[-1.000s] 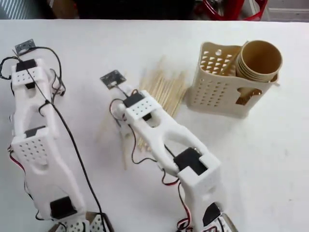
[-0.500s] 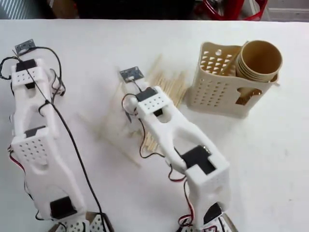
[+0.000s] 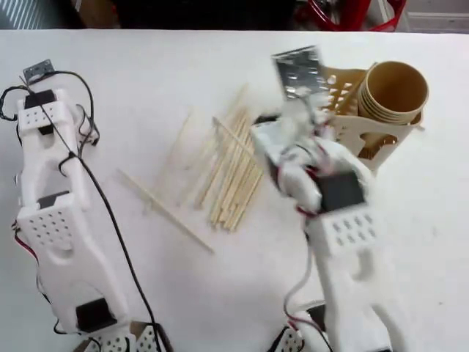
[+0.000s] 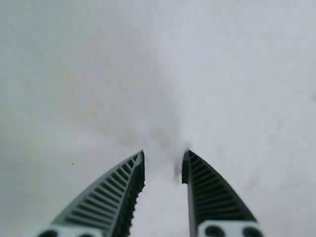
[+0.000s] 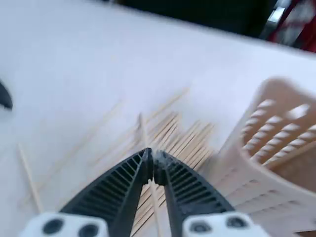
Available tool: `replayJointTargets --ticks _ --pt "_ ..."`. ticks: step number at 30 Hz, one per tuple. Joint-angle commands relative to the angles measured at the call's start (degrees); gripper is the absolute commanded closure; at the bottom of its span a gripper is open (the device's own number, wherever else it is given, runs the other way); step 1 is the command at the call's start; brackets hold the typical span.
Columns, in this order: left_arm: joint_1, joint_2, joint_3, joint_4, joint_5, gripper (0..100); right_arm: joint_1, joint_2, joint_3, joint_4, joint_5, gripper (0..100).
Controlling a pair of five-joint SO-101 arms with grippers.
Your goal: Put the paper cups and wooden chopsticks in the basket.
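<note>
High view: showing chopstick pile (image 3: 231, 176) fanning over table (image 3: 146, 66) at 8 o'clock of basket (image 3: 333, 81), paper cups (image 3: 396, 92) nesting inside basket. Left wrist: hovering over table with left gripper (image 4: 162, 160) released. Right wrist: pinching single chopstick (image 5: 142, 129) with right gripper (image 5: 153, 159) clenched, beside basket.

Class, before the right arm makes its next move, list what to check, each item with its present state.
1. Right tool shut on a chopstick: ok.
2. Basket upright: ok.
3. Paper cups inside the basket: ok.
4. All loose chopsticks off the table: not ok.
5. Left tool open over bare table, away from them: ok.
6. Held chopstick's far end clear of the basket wall: cannot tell.
</note>
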Motion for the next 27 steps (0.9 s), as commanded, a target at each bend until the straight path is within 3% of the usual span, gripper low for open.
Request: replayJointTargets --ticks 1,5,9,14,27 --pt "0.4 -0.4 0.0 -0.7 0.4 86 10.4 -11.9 -1.1 -2.9 3.9 98.1" --pt "0.4 -0.4 0.0 -0.9 0.4 86 13.7 -11.6 -0.3 -0.8 5.2 97.8" --pt "0.5 -0.4 0.0 -1.0 0.4 86 2.9 -6.5 0.0 6.6 12.7 88.8" --pt "0.4 -0.4 0.0 -0.7 0.4 86 -6.7 6.4 0.3 10.0 15.5 83.7" --pt "0.5 -0.4 0.0 -0.9 0.4 86 -11.3 36.2 -0.1 -3.1 19.4 83.5"
